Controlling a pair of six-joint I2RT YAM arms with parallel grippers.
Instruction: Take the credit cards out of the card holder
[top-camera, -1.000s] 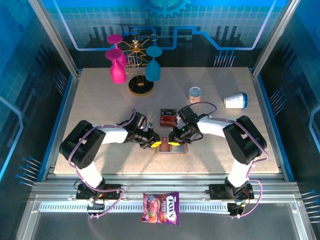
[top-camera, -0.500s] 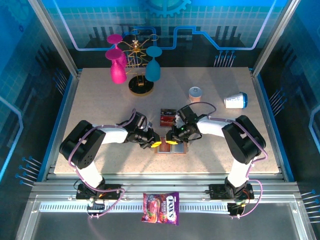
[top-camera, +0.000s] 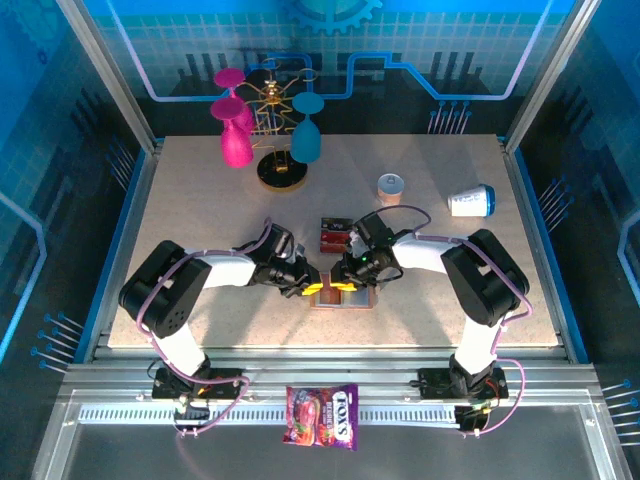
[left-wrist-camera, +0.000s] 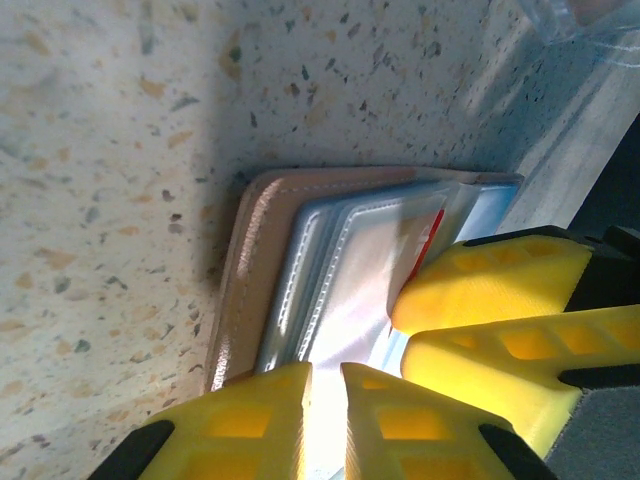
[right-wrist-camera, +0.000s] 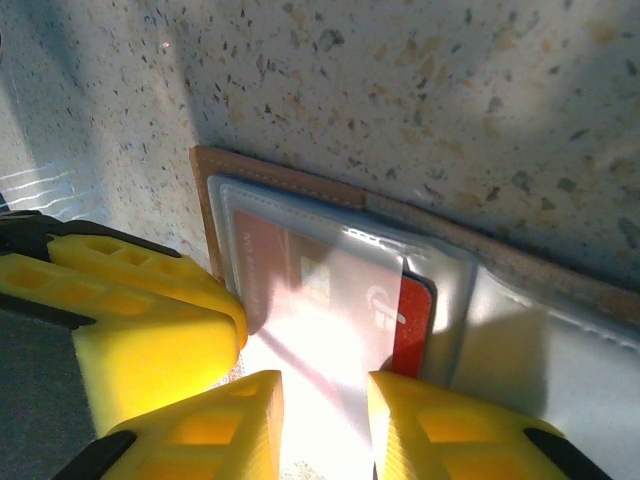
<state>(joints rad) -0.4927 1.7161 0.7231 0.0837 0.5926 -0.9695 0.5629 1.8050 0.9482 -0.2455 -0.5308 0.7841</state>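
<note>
The tan card holder lies open on the table between both grippers. A black and a red credit card lie on the table just behind it. My left gripper comes in from the left, its jaws nearly closed on a grey-blue pocket of the card holder. In the left wrist view my left gripper sits at the bottom and a sliver of red card peeks out. My right gripper stands open astride a translucent pocket holding a red credit card. The holder's tan edge runs behind.
A gold rack with pink and teal glasses stands at the back. A small can and a tipped white cup lie at the back right. A candy bag rests on the front rail.
My right gripper's jaws have spread wider over the pocket and it has edged slightly left. The left gripper and the card holder have stayed put.
</note>
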